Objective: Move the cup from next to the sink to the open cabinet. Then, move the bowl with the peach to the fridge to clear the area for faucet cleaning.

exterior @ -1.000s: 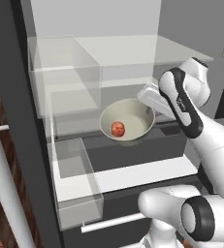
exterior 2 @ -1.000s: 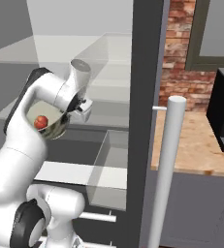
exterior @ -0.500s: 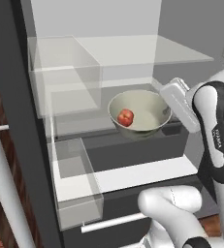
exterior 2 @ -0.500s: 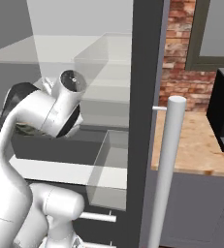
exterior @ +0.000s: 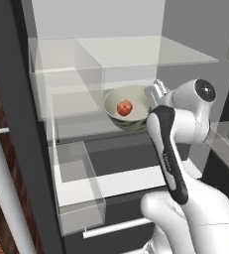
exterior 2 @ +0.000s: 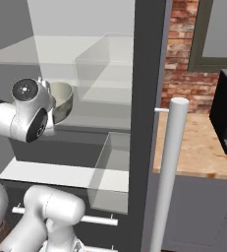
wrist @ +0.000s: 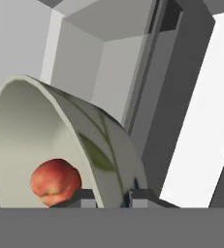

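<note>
Bowl (exterior: 128, 108) and peach (exterior: 125, 107) have been carried deeper into the fridge (exterior: 111, 59), and are now held just above a translucent shelf (exterior: 150, 49) level in its middle section, with the peach lying inside the bowl. The gripper (wrist: 106, 197) is closed on the bowl's rim, one finger inside the wall and one outside, as the hand view makes plain. Compared with a second ago, the bowl is seen higher and further left in the left base view, and the arm's elbow has been swung up between that camera and the fridge. In the right base view the bowl (exterior 2: 61, 101) is partly masked by the wrist. Transport appears nearly done; lowering and release remain to be made.
</note>
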You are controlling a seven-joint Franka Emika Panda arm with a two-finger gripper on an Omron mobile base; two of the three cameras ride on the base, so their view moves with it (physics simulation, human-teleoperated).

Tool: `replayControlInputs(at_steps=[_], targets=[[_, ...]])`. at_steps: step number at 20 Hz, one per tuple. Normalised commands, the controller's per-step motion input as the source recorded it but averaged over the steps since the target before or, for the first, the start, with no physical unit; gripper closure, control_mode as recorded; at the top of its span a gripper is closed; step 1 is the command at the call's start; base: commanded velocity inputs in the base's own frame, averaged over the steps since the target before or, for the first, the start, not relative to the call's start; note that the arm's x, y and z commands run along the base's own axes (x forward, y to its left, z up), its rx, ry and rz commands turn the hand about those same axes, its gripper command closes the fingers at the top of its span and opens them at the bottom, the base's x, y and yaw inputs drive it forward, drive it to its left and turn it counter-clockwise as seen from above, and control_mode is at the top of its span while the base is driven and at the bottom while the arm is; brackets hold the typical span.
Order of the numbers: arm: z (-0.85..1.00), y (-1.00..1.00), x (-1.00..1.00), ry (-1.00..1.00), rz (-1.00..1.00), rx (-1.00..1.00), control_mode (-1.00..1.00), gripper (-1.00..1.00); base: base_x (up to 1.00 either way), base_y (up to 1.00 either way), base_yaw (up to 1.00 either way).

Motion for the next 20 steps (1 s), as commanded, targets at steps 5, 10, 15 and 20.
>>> replayControlInputs(at_steps=[5, 10, 15, 20], targets=[[-0.10, 0.20, 0.93, 0.27, -0.15, -0.06, -1.00, 1.00, 0.00, 0.00, 0.00], [-0.27, 0.01, 0.78, 0.15, -0.10, 0.00, -1.00, 1.00, 0.00, 0.00, 0.00], [-0.42, 0.00, 0.64, 0.02, -0.08, 0.06, -1.00, 1.00, 0.00, 0.00, 0.00], [-0.42, 0.00, 0.50, 0.00, -0.06, 0.07, -1.00, 1.00, 0.00, 0.00, 0.00]])
